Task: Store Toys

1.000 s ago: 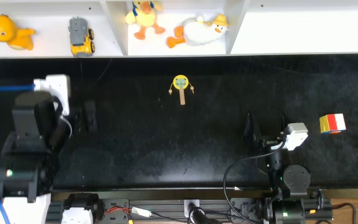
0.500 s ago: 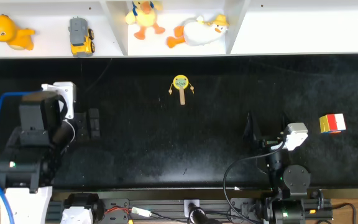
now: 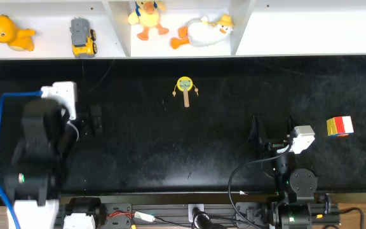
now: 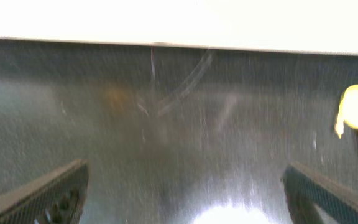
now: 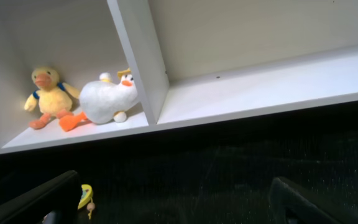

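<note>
Two toys lie loose on the tabletop [image 3: 170,152]: a yellow rattle [image 3: 184,89] in the middle toward the far side, and a coloured block [image 3: 339,126] off at the right. The coming pick turns on the rattle's long axis, which runs far to near, with the head toward the shelf [image 3: 297,38] and the stick pointing back at the arms. The left jaws, out ahead of the left arm [image 3: 40,137], sit to the rattle's left and a little nearer, spread wide with nothing between them. The right jaws, ahead of the right arm [image 3: 283,162], stand just as wide and just as empty, to the rattle's right and nearer. We judge the two arms about equally close to the rattle (the block is plainly the right arm's business). In the left wrist view, what we take for the rattle [image 4: 356,118] is a yellow smear cut off at the edge, so its stick is hard to make out. How high either arm's jaws hang above the tabletop we cannot tell.
</note>
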Controlling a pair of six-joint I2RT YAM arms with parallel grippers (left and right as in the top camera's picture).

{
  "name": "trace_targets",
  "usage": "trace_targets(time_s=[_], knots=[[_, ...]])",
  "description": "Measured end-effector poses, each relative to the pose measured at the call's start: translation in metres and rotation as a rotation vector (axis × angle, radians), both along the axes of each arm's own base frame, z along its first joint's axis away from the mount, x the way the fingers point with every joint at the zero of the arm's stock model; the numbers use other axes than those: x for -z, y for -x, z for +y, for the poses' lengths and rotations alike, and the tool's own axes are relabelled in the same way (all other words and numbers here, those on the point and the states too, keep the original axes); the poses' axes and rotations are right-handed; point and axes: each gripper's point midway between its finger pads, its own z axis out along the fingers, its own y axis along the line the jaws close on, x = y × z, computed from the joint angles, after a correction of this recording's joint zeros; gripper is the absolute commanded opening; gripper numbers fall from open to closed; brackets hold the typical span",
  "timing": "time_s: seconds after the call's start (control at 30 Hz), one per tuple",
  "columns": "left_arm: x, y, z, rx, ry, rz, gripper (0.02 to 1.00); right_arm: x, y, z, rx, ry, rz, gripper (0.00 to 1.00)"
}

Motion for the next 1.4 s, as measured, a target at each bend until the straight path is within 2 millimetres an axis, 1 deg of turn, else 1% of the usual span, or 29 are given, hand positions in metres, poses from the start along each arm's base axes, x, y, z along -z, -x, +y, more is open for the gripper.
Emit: trace_targets(time_s=[0.03, 0.1, 0.17, 0.23, 0.33, 0.43, 0.57, 0.73, 0.93, 1.4], knots=[[-0.006, 0.000, 0.003, -0.013, -0.002, -0.070, 0.998, 0.000, 0.000, 0.000, 0.000, 0.000, 0.000, 0.996], [-0.010, 0.002, 0.009, -0.040, -0.006, -0.187, 0.998, 0.000, 0.000, 0.000, 0.000, 0.000, -0.001, 0.996], [-0.007, 0.003, 0.015, -0.061, -0.011, -0.292, 0.998, 0.000, 0.000, 0.000, 0.000, 0.000, 0.000, 0.996], [0.004, 0.004, 0.018, -0.074, -0.014, -0.362, 0.998, 0.000, 0.000, 0.000, 0.000, 0.000, 0.000, 0.993], [0.025, 0.005, 0.021, -0.085, -0.017, -0.436, 0.996, 0.000, 0.000, 0.000, 0.000, 0.000, 0.000, 0.993], [0.038, 0.006, 0.022, -0.091, -0.020, -0.494, 0.998, 0.000, 0.000, 0.000, 0.000, 0.000, 0.000, 0.996], [0.049, 0.010, 0.022, -0.091, -0.021, -0.525, 0.998, 0.000, 0.000, 0.000, 0.000, 0.000, 0.000, 0.998], [0.051, 0.014, 0.022, -0.091, -0.022, -0.566, 0.998, 0.000, 0.000, 0.000, 0.000, 0.000, 0.000, 0.996], [0.067, 0.019, 0.021, -0.092, -0.021, -0.560, 0.998, 0.000, 0.000, 0.000, 0.000, 0.000, 0.000, 0.996], [0.065, 0.019, 0.021, -0.091, -0.021, -0.573, 0.996, 0.000, 0.000, 0.000, 0.000, 0.000, 0.000, 0.993]])
